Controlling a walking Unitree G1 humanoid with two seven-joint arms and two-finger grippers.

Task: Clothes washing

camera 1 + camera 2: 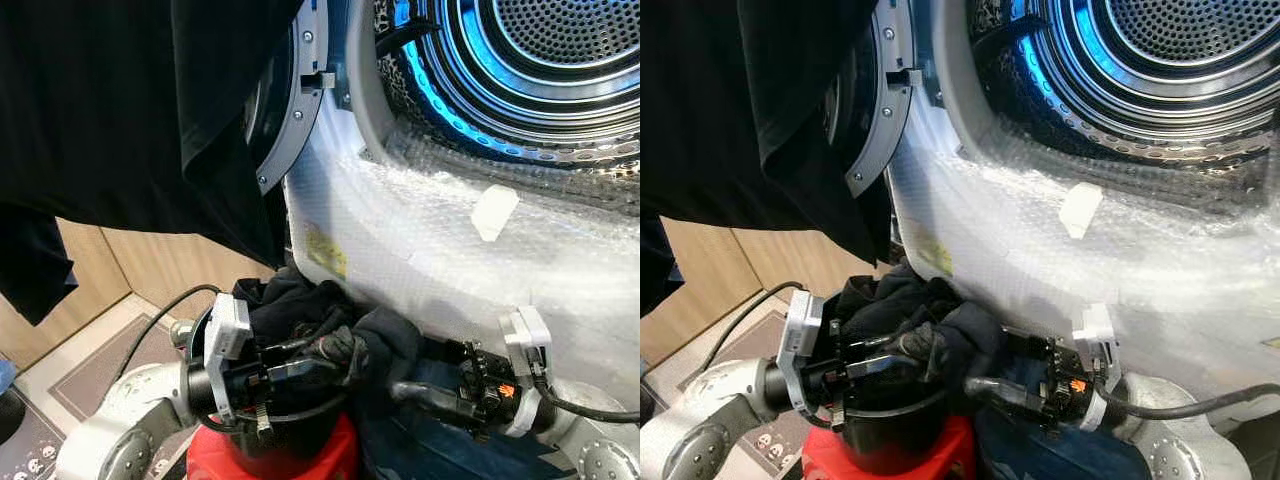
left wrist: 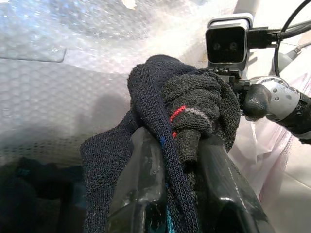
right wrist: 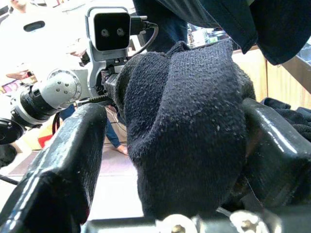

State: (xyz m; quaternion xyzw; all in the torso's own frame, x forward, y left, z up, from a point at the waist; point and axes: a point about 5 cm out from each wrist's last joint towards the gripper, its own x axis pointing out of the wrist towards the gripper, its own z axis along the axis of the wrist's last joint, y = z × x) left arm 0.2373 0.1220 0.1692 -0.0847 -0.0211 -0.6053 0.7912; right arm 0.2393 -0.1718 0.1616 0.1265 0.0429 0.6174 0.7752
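Dark knitted socks (image 1: 345, 345), bunched into one soft wad, pinched by the left hand only just below the washer's open mouth. Left hand (image 1: 330, 362) closed on the wad, black fingers (image 2: 141, 184) squeezing a navy sock and a grey one with a red stripe. Right hand (image 3: 165, 160) open around a thick fold of the same bundle. Light, limp, compressible stuff by the look of it: no fragility, but likely to sag and shed a loose sock, so best gripped deep through the thickest knot. Underneath, black bucket (image 1: 290, 430) on red stool (image 1: 270, 460). Behind, bubble wrap (image 1: 430, 240) across the washer front; above, lit drum (image 1: 540, 60), door (image 1: 290, 110) swung open, black garment (image 1: 120, 110) hanging at left.
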